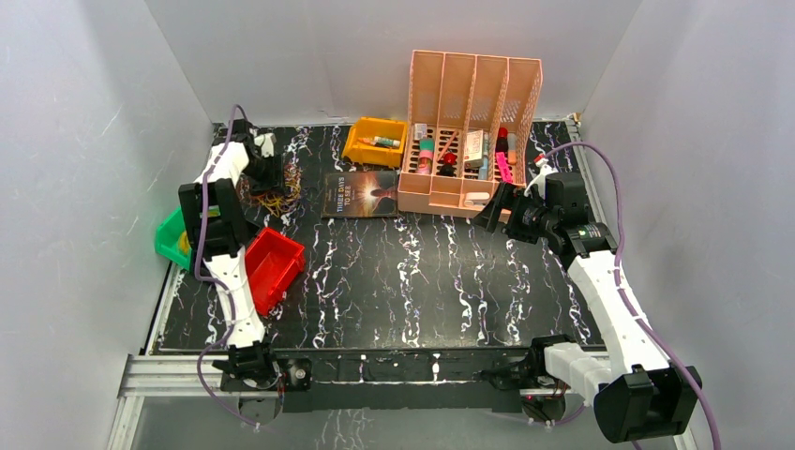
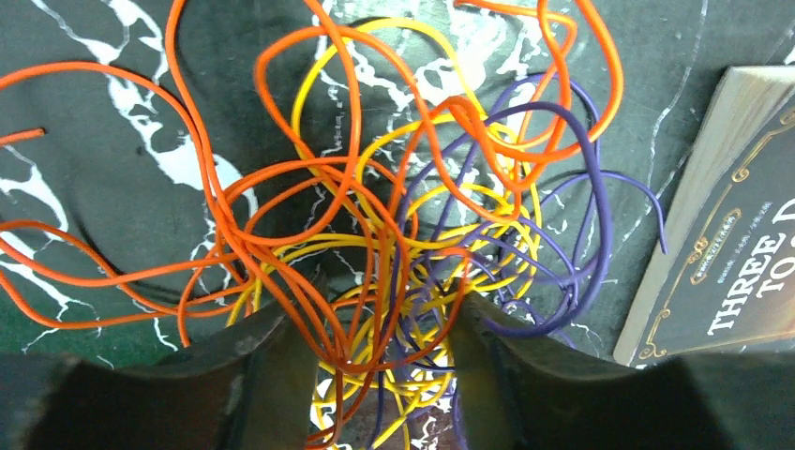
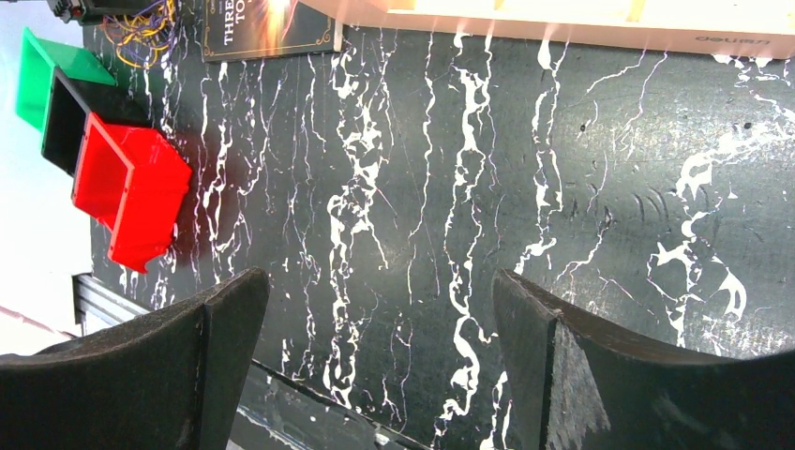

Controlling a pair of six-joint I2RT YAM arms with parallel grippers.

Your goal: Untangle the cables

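The cables are one loose tangle of thin orange, yellow and dark purple wires lying on the black marbled table. In the top view the tangle sits at the far left, just left of a book. My left gripper is right over it. In the left wrist view the left gripper has its jaws apart, with several wires of all three colours running through the gap. My right gripper hovers open and empty at the right, near the organiser; in its own view it sees bare table. The tangle also shows small in the right wrist view.
A dark book lies right of the tangle and shows in the left wrist view. A red bin and a green bin stand at the left edge. A yellow bin and a peach organiser stand at the back.
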